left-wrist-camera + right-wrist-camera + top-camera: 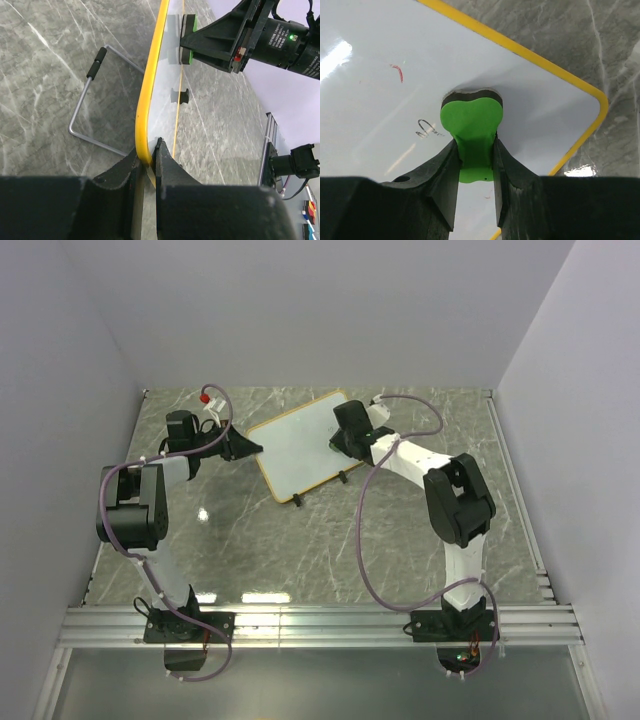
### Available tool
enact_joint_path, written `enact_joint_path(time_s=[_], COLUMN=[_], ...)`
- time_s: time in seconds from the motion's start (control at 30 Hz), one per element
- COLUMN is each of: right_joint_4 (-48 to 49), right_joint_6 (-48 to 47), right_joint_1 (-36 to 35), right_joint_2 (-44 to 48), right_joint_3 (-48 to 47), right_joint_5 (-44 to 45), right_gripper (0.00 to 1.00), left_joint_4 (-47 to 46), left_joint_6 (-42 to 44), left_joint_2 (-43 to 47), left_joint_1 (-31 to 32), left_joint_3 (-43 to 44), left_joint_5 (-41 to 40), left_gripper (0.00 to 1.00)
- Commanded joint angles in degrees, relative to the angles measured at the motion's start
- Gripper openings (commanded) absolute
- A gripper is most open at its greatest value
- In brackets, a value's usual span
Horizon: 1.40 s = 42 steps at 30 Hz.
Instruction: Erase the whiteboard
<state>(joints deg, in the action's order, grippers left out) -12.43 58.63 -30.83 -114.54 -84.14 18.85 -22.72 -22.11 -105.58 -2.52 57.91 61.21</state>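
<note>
Whiteboard [300, 445] sits over the far middle of the table [300, 550], set at an angle between the two arms. Left gripper [148, 150] is clenched on its yellow frame edge. Right gripper [474, 145] grasps a green eraser [470, 120], which is pressed against the board face. A dark scribble [427, 129] and a small red mark [397, 72] show just left of the eraser.

Yellow-framed whiteboard [297, 448], askew, small dark and red marks [426, 129]
</note>
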Motion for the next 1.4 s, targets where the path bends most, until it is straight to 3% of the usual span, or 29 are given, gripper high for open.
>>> enact_joint_path(time_s=[0.0, 0.2, 0.3, 0.4, 0.57, 0.87, 1.2, 1.37], right_joint_4=[-2.9, -3.5, -5.5, -9.2, -11.7, -9.6, -3.1, -5.2], right_joint_6=[0.3, 0.4, -0.4, -1.4, -0.5, 1.7, 8.2, 10.4], right_joint_1=[1.1, 1.8, 2.3, 2.4, 2.4, 1.1, -8.1, -9.1], right_joint_2=[-2.0, -3.2, -6.4, -11.1, -15.4, -13.3, -0.6, -2.1], right_joint_3=[1.4, -3.1, -10.0, -22.8, -30.9, -23.2, 2.8, 2.8], right_joint_5=[1.9, 1.2, 1.1, 1.1, -0.1, -2.1, -0.1, -2.9], right_gripper=[0.00, 0.00, 0.00, 0.00, 0.00, 0.00, 0.00, 0.00], left_joint_4=[3.0, 3.5, 3.8, 4.2, 4.7, 5.1, 6.9, 6.5], left_joint_6=[7.8, 8.2, 8.5, 8.7, 9.2, 9.2, 9.5, 9.3], left_joint_2=[-0.9, -0.9, -0.9, -0.9, -0.9, -1.3, -2.9, -2.7], left_joint_1=[1.7, 1.7, 1.7, 1.7, 1.7, 1.7, 1.6, 1.7], left_joint_3=[0.1, 0.2, 0.4, 0.5, 0.8, 1.2, 3.0, 2.8], left_joint_5=[-1.0, -1.0, -1.0, -1.0, -1.1, -1.1, -0.8, -1.1], left_gripper=[0.00, 0.00, 0.00, 0.00, 0.00, 0.00, 0.00, 0.00])
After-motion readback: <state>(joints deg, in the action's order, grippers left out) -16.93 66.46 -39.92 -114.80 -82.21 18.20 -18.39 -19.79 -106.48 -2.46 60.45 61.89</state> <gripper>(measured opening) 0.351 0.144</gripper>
